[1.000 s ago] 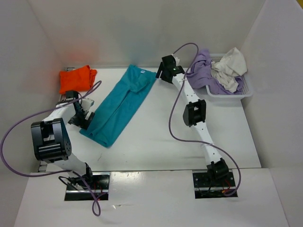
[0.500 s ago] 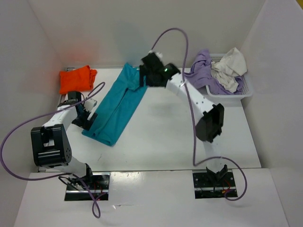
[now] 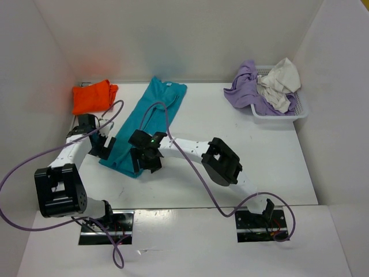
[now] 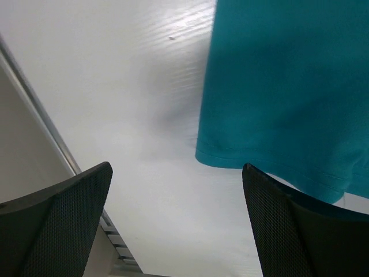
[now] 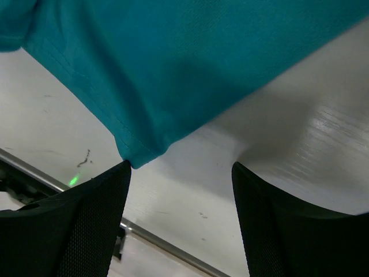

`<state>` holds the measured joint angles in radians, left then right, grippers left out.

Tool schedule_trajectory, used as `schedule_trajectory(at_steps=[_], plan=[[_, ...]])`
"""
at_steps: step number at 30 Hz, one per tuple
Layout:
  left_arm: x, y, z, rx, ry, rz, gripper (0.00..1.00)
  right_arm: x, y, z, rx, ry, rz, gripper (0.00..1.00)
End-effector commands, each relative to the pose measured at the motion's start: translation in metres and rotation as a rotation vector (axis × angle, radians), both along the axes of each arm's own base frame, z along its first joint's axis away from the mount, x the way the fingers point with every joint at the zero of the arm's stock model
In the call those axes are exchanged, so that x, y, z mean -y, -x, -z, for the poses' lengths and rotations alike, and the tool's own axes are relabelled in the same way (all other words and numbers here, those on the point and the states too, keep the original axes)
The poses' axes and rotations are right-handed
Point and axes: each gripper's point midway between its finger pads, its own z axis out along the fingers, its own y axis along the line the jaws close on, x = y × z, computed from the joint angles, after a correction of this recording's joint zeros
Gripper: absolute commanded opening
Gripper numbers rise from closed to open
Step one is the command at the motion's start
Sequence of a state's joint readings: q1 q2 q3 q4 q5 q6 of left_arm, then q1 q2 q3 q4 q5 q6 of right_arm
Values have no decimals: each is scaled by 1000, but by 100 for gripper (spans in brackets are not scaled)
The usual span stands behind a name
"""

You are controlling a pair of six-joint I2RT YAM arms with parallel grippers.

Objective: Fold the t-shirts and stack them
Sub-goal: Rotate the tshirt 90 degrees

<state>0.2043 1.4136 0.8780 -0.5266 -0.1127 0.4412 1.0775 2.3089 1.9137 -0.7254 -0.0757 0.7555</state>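
Two arms are low at the near end of the teal-blue t-shirt [image 3: 151, 124] in the overhead view. The left arm reaches forward along the left side of the table [image 3: 242, 144], with the left gripper [image 3: 107, 148] at the shirt's near-left edge. The right arm stretches leftward across the table, and the right gripper [image 3: 147, 159] is at the near-right corner. The shirt lies flat as a long narrow strip, folded lengthwise, running diagonally from far right to near left. The orange t-shirt [image 3: 92, 96] sits folded in the far-left corner, well apart. On the far right, the lavender t-shirt [image 3: 245, 88] spills over the rim of the basket [image 3: 288, 114], with the off-white t-shirt [image 3: 281, 83] heaped inside.

Over to the left wrist: the left gripper [image 4: 177, 173] has its jaws spread wide over bare table, gripping nothing. The teal-blue t-shirt [image 4: 288, 86] shows its stitched hem just beside the right-hand finger.

Now the right wrist: the right gripper [image 5: 180, 167] is released too, fingers wide apart. A hem corner of the teal-blue t-shirt [image 5: 173, 57] points down at the left-hand fingertip.
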Motion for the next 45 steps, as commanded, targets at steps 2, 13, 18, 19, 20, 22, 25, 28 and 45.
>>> schedule_trajectory(at_steps=[2,13,18,19,20,22,25,28,45], plan=[[-3,-12,-21,118,59,-73,100,-30,-10,-27,-45,-171,82,75],[-2,-18,-28,147,62,-67,100,-38,4,16,-185,-163,149,72],[-1,-14,-32,150,62,-67,100,-30,0,40,-248,-154,175,44],[0,-15,-35,161,67,-62,100,-25,-2,45,-269,-152,191,34],[2,-15,-36,158,78,-57,100,-17,-3,55,-276,-139,203,15],[8,-14,-37,144,100,-10,100,-13,-6,37,-274,-178,211,2],[15,-16,-42,139,100,54,100,25,-3,36,-278,-149,233,0],[32,-26,-51,142,98,139,100,70,8,43,-288,-101,246,0],[165,40,-80,141,-191,1086,100,221,108,-18,-286,-45,154,71]])
